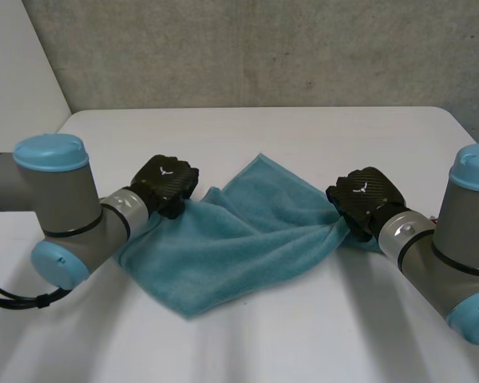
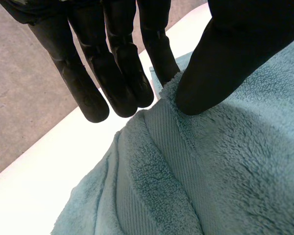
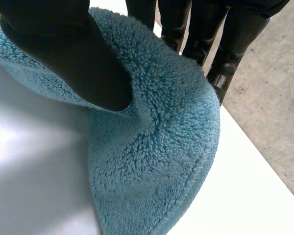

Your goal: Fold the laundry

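Both of my hands grip the towel (image 1: 239,239), which lies rumpled and cornerwise in the middle of the table (image 1: 263,128). My left hand (image 1: 166,182) pinches the towel's left corner at the hem. The rest of that hand's fingers (image 2: 95,98) hang straight, clear of the cloth. My right hand (image 1: 361,195) is closed on the opposite corner, and the edge curls up over the grip. One corner points away from me and one toward me. Soft ridges run across the middle, but I see no clean crease or doubled layer anywhere. I judge the job barely begun: the grasps are made, and nothing is folded. The cloth is not yet pulled flat, and every fold is left to make.
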{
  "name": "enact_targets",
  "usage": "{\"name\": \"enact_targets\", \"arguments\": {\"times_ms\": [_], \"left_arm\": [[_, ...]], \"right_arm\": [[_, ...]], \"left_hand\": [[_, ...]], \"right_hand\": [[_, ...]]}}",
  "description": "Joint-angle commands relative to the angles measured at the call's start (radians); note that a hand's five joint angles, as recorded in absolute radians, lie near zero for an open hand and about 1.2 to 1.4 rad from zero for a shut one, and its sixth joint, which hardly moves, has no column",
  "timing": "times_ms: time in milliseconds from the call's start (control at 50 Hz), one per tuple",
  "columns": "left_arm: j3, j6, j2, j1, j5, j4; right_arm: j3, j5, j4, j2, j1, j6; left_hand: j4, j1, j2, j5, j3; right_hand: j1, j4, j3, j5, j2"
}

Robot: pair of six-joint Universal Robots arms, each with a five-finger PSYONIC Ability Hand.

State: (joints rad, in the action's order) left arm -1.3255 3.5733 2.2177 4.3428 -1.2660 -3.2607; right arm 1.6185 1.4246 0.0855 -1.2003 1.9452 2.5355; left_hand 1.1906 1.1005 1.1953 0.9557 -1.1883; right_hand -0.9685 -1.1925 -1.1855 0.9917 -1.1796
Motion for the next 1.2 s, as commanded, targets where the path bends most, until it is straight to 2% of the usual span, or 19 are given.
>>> {"name": "enact_targets", "arguments": {"times_ms": [20, 80, 140, 240, 300, 340, 360, 400, 420, 460, 500, 640, 700, 840, 900, 1000, 1060, 1100, 1200], "left_arm": [[-0.081, 0.025, -0.05, 0.005, -0.056, 0.038], [-0.083, 0.05, -0.049, 0.005, -0.076, 0.059], [-0.067, 0.119, -0.042, 0.012, -0.096, 0.075], [0.046, 0.16, -0.024, 0.02, -0.102, 0.016], [0.149, 0.137, -0.021, 0.02, -0.104, -0.076], [0.239, 0.076, -0.038, 0.008, -0.108, -0.237], [0.239, 0.076, -0.038, 0.008, -0.108, -0.238], [0.285, 0.003, -0.106, 0.006, -0.159, -0.434], [0.285, 0.002, -0.107, 0.006, -0.159, -0.435], [0.282, -0.059, -0.182, 0.005, -0.235, -0.606], [0.272, -0.08, -0.208, 0.002, -0.26, -0.652], [0.1, -0.11, -0.285, 0.001, -0.289, -0.645], [-0.037, -0.105, -0.294, 0.006, -0.291, -0.645], [-0.413, -0.099, -0.351, -0.005, -0.282, -0.611], [-0.477, -0.103, -0.352, -0.011, -0.283, -0.588], [-0.603, -0.099, -0.339, -0.041, -0.292, -0.45], [-0.617, -0.1, -0.339, -0.038, -0.294, -0.402], [-0.624, -0.105, -0.343, -0.043, -0.311, -0.3], [-0.639, -0.103, -0.386, -0.052, -0.355, -0.16]], "right_arm": [[-0.046, -0.003, -0.217, 0.008, 0.001, -0.185], [-0.103, -0.003, -0.315, 0.048, 0.008, -0.291], [-0.158, -0.001, -0.319, 0.073, 0.011, -0.313], [-0.467, 0.062, -0.186, 0.186, 0.015, -0.244], [-0.555, 0.076, -0.118, 0.214, 0.017, -0.215], [-0.71, 0.114, 0.041, 0.237, 0.024, -0.154], [-0.71, 0.114, 0.042, 0.237, 0.024, -0.153], [-0.805, 0.178, 0.219, 0.232, 0.037, -0.101], [-0.805, 0.178, 0.22, 0.232, 0.037, -0.101], [-0.809, 0.227, 0.388, 0.184, 0.052, -0.084], [-0.774, 0.232, 0.449, 0.141, 0.066, -0.08], [-0.534, 0.175, 0.493, 0.03, 0.075, -0.075], [-0.402, 0.163, 0.439, 0.016, 0.07, -0.09], [-0.126, 0.148, 0.171, 0.014, 0.064, -0.084], [-0.042, 0.134, 0.134, 0.018, 0.066, -0.09], [0.043, 0.077, 0.151, 0.024, 0.064, -0.08], [0.069, 0.069, 0.152, 0.025, 0.064, -0.08], [0.073, 0.069, 0.152, 0.025, 0.063, -0.08], [0.084, 0.071, 0.152, 0.01, 0.057, -0.08]], "left_hand": [[0.206, 0.296, 0.201, 0.266, -0.208], [0.206, 0.296, 0.201, 0.266, -0.208], [0.206, 0.296, 0.201, 0.266, -0.208], [0.206, 0.296, 0.201, 0.266, -0.208], [0.206, 0.296, 0.201, 0.266, -0.208], [0.206, 0.296, 0.201, 0.266, -0.208], [0.206, 0.296, 0.201, 0.266, -0.208], [0.206, 0.296, 0.201, 0.266, -0.208], [0.206, 0.296, 0.201, 0.266, -0.208], [0.206, 0.296, 0.201, 0.266, -0.208], [0.206, 0.296, 0.201, 0.266, -0.208], [0.206, 0.296, 0.201, 0.266, -0.208], [0.206, 0.296, 0.201, 0.266, -0.208], [0.206, 0.296, 0.201, 0.266, -0.208], [0.206, 0.296, 0.201, 0.266, -0.208], [0.206, 0.296, 0.201, 0.266, -0.208], [0.206, 0.296, 0.201, 0.266, -0.208], [0.206, 0.296, 0.201, 0.266, -0.208], [0.206, 0.296, 0.201, 0.266, -0.208]], "right_hand": [[-0.428, -0.204, -0.211, 0.23, -0.217], [-0.428, -0.204, -0.211, 0.23, -0.217], [-0.428, -0.204, -0.211, 0.23, -0.217], [-0.428, -0.204, -0.211, 0.23, -0.217], [-0.428, -0.204, -0.211, 0.23, -0.217], [-0.428, -0.204, -0.211, 0.23, -0.217], [-0.428, -0.204, -0.211, 0.23, -0.217], [-0.428, -0.204, -0.211, 0.23, -0.217], [-0.428, -0.204, -0.211, 0.23, -0.217], [-0.428, -0.204, -0.211, 0.23, -0.217], [-0.428, -0.204, -0.211, 0.23, -0.217], [-0.428, -0.204, -0.211, 0.23, -0.217], [-0.428, -0.204, -0.211, 0.23, -0.217], [-0.428, -0.204, -0.211, 0.23, -0.217], [-0.428, -0.204, -0.211, 0.23, -0.217], [-0.428, -0.204, -0.211, 0.23, -0.217], [-0.428, -0.204, -0.211, 0.23, -0.217], [-0.428, -0.204, -0.211, 0.23, -0.217], [-0.428, -0.204, -0.211, 0.23, -0.217]]}}
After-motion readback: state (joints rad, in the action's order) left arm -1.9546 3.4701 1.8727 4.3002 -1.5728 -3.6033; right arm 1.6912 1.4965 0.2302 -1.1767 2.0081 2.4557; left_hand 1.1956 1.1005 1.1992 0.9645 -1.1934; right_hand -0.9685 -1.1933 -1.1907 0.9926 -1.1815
